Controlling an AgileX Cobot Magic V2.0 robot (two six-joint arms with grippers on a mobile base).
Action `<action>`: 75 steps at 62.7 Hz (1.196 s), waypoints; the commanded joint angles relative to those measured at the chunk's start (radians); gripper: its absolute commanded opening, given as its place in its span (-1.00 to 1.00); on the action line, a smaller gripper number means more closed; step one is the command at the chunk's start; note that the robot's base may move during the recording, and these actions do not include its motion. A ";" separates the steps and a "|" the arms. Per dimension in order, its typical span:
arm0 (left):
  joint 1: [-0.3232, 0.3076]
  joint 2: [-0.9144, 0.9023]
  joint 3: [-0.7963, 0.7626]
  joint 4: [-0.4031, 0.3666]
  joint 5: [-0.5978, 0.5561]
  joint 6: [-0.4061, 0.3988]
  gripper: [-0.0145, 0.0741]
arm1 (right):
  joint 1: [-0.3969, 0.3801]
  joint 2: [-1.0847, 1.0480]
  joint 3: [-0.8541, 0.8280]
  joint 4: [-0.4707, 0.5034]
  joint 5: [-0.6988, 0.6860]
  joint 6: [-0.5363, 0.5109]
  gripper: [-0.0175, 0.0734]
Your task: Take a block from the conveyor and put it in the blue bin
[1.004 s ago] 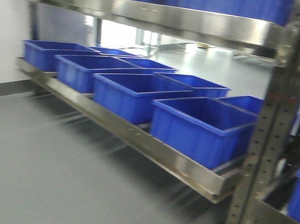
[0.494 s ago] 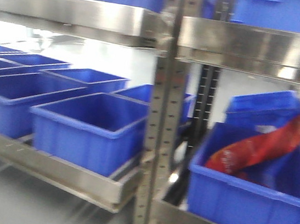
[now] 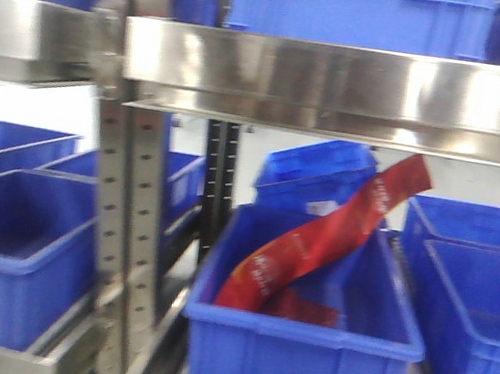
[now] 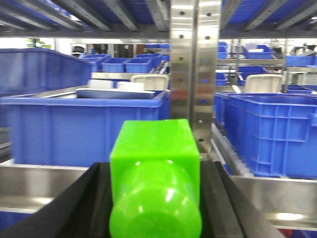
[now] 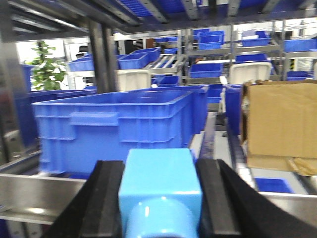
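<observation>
— Closest in?
— Left jaws clamped on a bright green plastic block [image 4: 155, 166], bottom centre. Right jaws likewise grip a light blue plastic block [image 5: 161, 191].
— Farther off?
— Front view, lower centre: a blue plastic bin [image 3: 300, 369] holding a red strip [image 3: 336, 233].

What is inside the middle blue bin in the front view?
A long red strip with pale lettering slants up out of the blue bin, with more red folded low inside. The bin's front wall hides the floor.
</observation>
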 commanded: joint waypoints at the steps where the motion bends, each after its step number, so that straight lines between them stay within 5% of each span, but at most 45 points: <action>1: 0.002 -0.005 0.002 -0.004 -0.021 -0.010 -0.92 | -0.002 -0.004 -0.004 0.002 -0.023 -0.005 -0.97; 75: 0.002 -0.005 0.002 -0.004 -0.023 -0.010 -0.92 | -0.002 -0.004 -0.004 0.002 -0.023 -0.005 -0.97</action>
